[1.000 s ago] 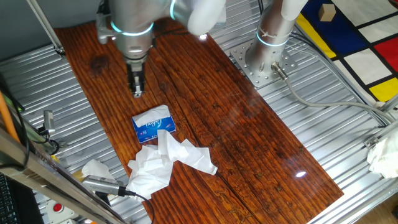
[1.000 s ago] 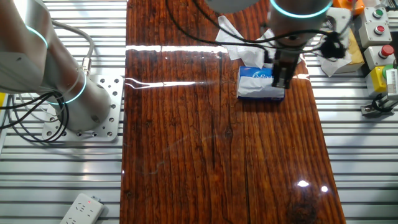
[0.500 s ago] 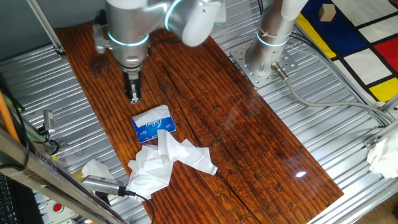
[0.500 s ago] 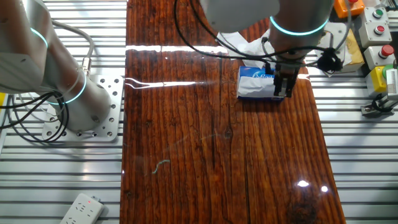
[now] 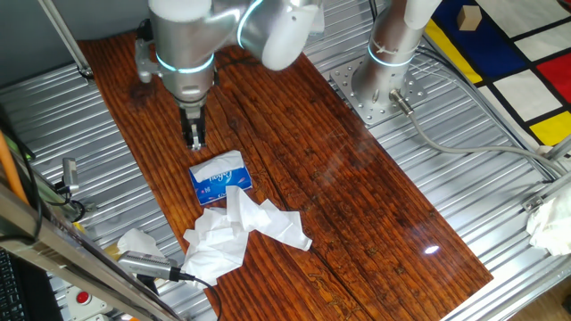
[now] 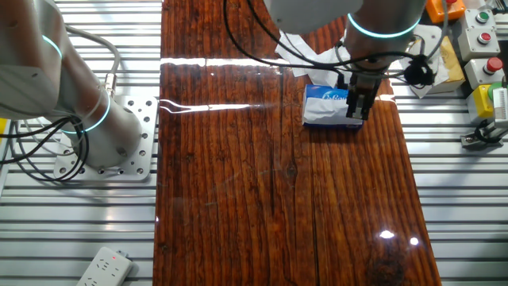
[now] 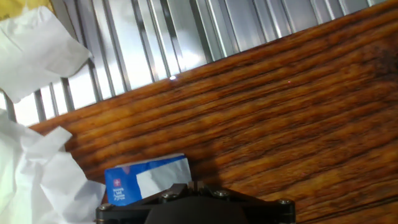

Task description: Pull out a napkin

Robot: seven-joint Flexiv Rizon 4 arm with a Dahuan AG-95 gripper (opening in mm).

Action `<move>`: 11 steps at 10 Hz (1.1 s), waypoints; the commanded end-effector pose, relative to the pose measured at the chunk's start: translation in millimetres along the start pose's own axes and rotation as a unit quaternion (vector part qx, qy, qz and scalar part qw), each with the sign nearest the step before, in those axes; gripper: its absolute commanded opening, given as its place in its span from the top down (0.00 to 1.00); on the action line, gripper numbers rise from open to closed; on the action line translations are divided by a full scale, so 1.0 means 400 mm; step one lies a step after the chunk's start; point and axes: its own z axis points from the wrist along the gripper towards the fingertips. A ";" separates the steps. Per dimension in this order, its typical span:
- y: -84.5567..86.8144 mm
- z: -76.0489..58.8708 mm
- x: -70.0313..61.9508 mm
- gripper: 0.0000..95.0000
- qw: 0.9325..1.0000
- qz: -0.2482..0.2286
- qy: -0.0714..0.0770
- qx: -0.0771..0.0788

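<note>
- Counter (image 5: 339,196): we noted dark wood grain carrying everything.
- Loose tissue heap (image 5: 236,230): lay spread touching the pack's far end, out of the claw's line.
- Blue pack (image 5: 219,178): lay flat, opening upward, we judged for access from above.
- Claw (image 5: 194,138): hung beside the pack, fingers close together, holding nothing.
- Napkin (image 7: 158,182): white sheet showed in the pack's opening.

You see a wooden board (image 5: 339,178) lying on a ribbed metal table (image 5: 464,169), with a white power strip (image 6: 103,268) near the table's edge.
</note>
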 end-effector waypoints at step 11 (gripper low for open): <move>0.008 -0.026 0.074 1.00 1.000 -0.011 0.013 0.004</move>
